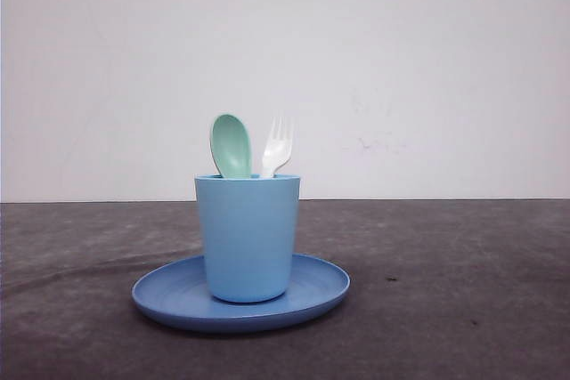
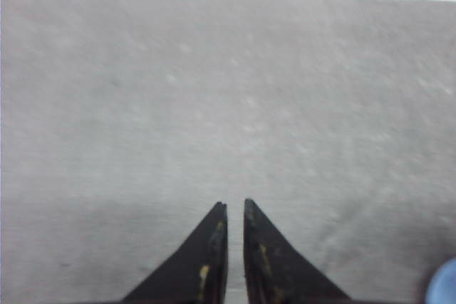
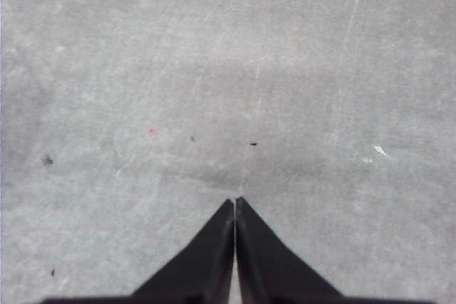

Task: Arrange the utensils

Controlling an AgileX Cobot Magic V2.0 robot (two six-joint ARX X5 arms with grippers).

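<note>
In the front view a pale mint-green spoon (image 1: 231,143) and a small white fork (image 1: 277,147) stand upright, heads up, inside a light blue cup (image 1: 248,236). The cup stands on a round blue plate (image 1: 169,293) in the middle of the table. My left gripper (image 2: 235,204) hangs over bare grey table, its black fingers nearly together with a thin slit between them and nothing held. My right gripper (image 3: 235,201) is shut with its fingertips touching, empty, above bare table.
A dark grey tabletop (image 1: 463,291) runs out on both sides of the plate, with a plain white wall behind. A sliver of something blue (image 2: 443,284) shows at the corner of the left wrist view. Small specks and scratches mark the surface under the right gripper.
</note>
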